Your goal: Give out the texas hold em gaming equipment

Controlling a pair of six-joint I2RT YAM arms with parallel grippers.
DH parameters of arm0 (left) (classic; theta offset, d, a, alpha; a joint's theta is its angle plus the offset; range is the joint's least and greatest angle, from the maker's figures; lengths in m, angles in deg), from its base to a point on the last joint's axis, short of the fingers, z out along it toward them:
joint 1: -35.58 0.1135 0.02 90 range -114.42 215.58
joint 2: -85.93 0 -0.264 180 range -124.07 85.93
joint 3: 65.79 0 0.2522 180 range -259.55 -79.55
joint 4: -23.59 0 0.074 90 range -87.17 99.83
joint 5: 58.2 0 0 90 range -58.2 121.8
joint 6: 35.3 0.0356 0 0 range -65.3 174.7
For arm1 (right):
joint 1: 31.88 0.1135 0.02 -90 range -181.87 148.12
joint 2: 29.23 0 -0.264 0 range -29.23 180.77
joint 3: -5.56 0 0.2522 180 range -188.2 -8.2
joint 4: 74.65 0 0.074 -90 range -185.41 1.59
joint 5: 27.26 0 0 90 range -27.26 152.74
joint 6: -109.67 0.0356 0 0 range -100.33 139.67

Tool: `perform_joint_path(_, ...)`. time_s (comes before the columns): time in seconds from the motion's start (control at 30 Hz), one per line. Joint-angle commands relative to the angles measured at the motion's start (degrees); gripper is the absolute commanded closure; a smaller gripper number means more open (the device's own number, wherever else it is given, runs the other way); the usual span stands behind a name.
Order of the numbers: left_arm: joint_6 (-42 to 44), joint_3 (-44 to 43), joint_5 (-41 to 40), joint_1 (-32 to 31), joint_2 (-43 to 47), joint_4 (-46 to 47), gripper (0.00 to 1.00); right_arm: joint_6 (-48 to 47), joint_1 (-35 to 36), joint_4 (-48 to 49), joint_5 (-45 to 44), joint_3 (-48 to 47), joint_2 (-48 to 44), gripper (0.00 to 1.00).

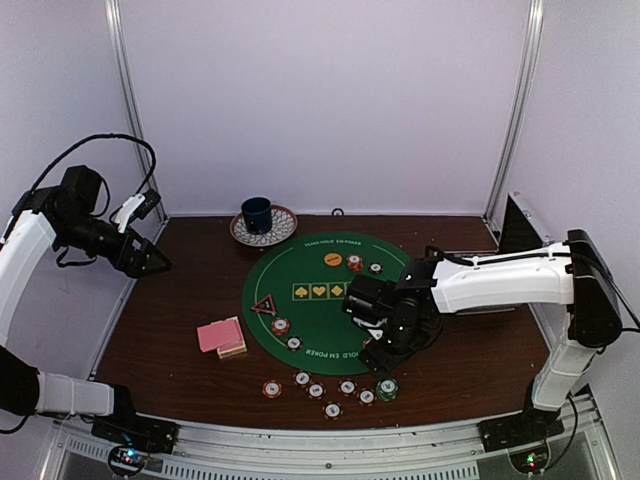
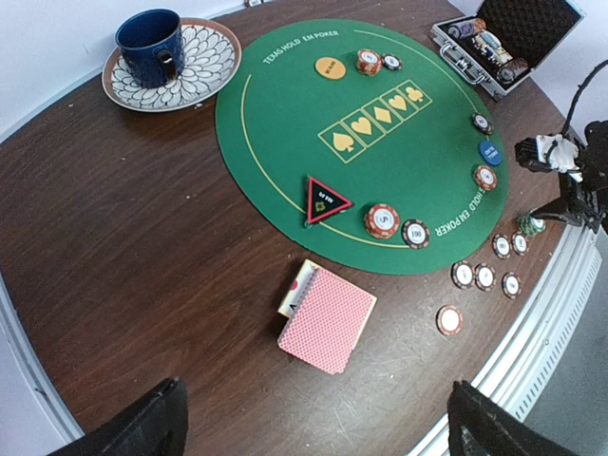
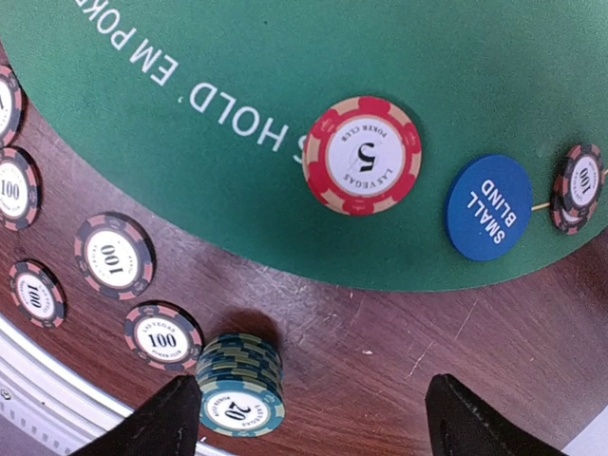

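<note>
- The poker mat (image 1: 310, 255) lies in the middle of the table (image 1: 170, 300).
- Behind the mat's far-left rim, a cup (image 1: 256, 213) stands on a saucer (image 1: 283, 228).
- A triangle marker (image 1: 264, 306) sits on the mat's left edge.
- A deck of cards (image 1: 221, 336) lies on the table left of the mat.
- A row of chips (image 1: 316, 390) lies before the mat, with a chip stack (image 1: 387, 388) at its right end.
- The SMALL BLIND disc (image 3: 489, 207) lies on the mat.
- A case (image 2: 503, 43) lies at the far right.
</note>
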Motion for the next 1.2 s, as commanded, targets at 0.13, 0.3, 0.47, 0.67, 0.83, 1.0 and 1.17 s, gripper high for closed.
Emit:
perform_joint_path(0.13, -0.1, -1.7, 0.8, 0.3, -0.1, 0.1, 0.02, 1.8, 0.7, 3.0, 3.3, 1.7, -1.0, 0.2)
perform_joint_path(0.3, -0.1, -1.5, 0.7, 0.3, -0.1, 0.1, 0.02, 1.6, 1.8, 4.2, 4.6, 2.9, -0.8, 0.22)
perform_joint_path(0.47, -0.1, -1.4, 1.0, 0.3, -0.1, 0.1, 0.03, 1.8, 2.4, 4.6, 4.3, 3.5, 0.8, 0.25)
perform_joint_path(0.67, 0.0, -1.6, 0.9, 0.3, 0.1, 0.1, 0.03, 1.7, 2.4, 5.1, 3.8, 3.9, 1.7, 0.29)
perform_joint_path(0.83, -0.1, -1.6, 1.0, 0.3, 0.1, 0.2, 0.03, 1.5, 2.4, 5.3, 3.7, 4.7, 2.1, 0.31)
perform_joint_path(1.0, -0.1, -1.7, 1.0, 0.3, 0.1, 0.1, 0.02, 1.5, 2.5, 5.8, 3.8, 5.4, 2.0, 0.33)
perform_joint_path(1.17, -0.2, -1.7, 1.0, 0.3, 0.1, 0.2, 0.02, 1.7, 2.7, 6.0, 4.2, 5.7, 2.1, 0.37)
